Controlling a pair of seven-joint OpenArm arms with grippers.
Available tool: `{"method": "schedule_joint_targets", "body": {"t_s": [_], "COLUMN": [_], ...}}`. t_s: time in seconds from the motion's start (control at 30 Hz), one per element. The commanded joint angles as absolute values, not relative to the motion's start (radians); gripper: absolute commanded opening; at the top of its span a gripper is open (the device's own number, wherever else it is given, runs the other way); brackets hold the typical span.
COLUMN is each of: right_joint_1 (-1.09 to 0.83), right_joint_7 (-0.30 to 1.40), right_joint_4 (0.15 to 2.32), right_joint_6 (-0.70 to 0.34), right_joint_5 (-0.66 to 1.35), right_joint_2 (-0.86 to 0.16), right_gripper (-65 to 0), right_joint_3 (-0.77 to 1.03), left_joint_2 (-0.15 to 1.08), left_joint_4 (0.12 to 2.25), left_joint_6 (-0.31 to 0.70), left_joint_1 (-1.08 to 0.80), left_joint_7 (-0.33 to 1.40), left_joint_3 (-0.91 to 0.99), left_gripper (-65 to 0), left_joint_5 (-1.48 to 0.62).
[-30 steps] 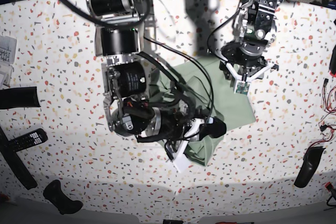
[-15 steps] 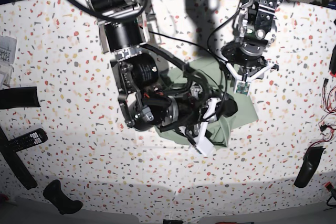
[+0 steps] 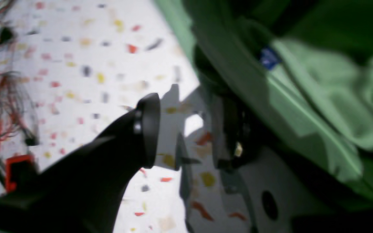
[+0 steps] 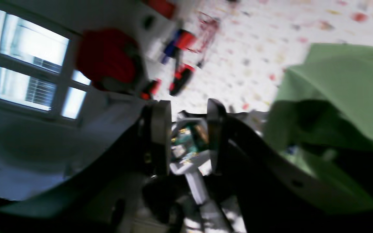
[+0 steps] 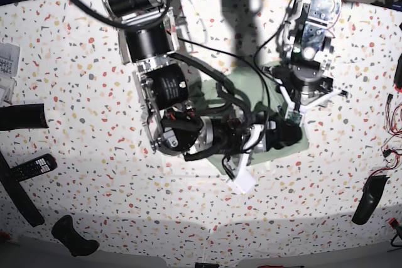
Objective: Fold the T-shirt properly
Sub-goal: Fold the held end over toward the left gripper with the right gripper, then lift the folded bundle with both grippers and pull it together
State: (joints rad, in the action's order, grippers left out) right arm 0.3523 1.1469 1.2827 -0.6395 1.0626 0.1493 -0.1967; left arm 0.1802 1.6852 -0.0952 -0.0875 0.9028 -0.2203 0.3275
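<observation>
The T-shirt (image 5: pixel 241 90) is a pale sage-green bundle at the table's middle, mostly covered by my right arm in the base view. My right gripper (image 5: pixel 266 157) reaches across it to its right edge. In the right wrist view the right gripper (image 4: pixel 186 132) stands open with nothing between its pads, and green T-shirt (image 4: pixel 342 81) cloth lies beside it. My left gripper (image 5: pixel 301 108) hovers at the shirt's far right corner. In the left wrist view the left gripper (image 3: pixel 183 126) is open over bare table, with the T-shirt (image 3: pixel 306 97) hem just to the right of it.
A remote control (image 5: pixel 29 167) and black bars (image 5: pixel 22 117) lie at the left edge. A black handle (image 5: pixel 74 235) sits front left and a black tool (image 5: pixel 369 199) front right. Red wires (image 5: pixel 393 147) trail at the right edge. The table is speckled white.
My right arm swept to the right across the shirt, and its gripper went from shut on a fold of cloth to open. The left arm shifted slightly right and nearer.
</observation>
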Motion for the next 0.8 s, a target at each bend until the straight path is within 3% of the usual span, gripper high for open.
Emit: {"method": "schedule_joint_targets", "body": {"t_s": [0.0, 0.37, 0.6, 0.77], "right_joint_1": [0.38, 0.483, 0.566, 0.557], "right_joint_7": [1.13, 1.127, 1.015, 0.934], "right_joint_4": [1.298, 1.298, 1.298, 1.298], "right_joint_6": [-0.661, -0.698, -0.698, -0.698], "right_joint_5": [1.12, 1.088, 0.75, 0.465], "right_joint_2": [0.157, 0.157, 0.157, 0.157], "right_gripper": [-46.9, -46.9, -47.0, -47.0], "right_joint_3": [-0.198, -0.196, -0.113, 0.02], "left_joint_2": [0.181, 0.258, 0.335, 0.335], "left_joint_4": [1.71, 1.783, 2.033, 2.088], "left_joint_6": [-0.113, -0.149, -0.203, -0.21], "left_joint_1": [-0.069, -0.061, -0.067, -0.103], "left_joint_7": [0.89, 0.894, 0.971, 0.887], "left_joint_3": [-0.217, -0.217, -0.217, -0.218], "left_gripper": [-41.5, -41.5, -41.5, -41.5], "left_joint_5": [0.345, 0.419, 0.38, 0.043]}}
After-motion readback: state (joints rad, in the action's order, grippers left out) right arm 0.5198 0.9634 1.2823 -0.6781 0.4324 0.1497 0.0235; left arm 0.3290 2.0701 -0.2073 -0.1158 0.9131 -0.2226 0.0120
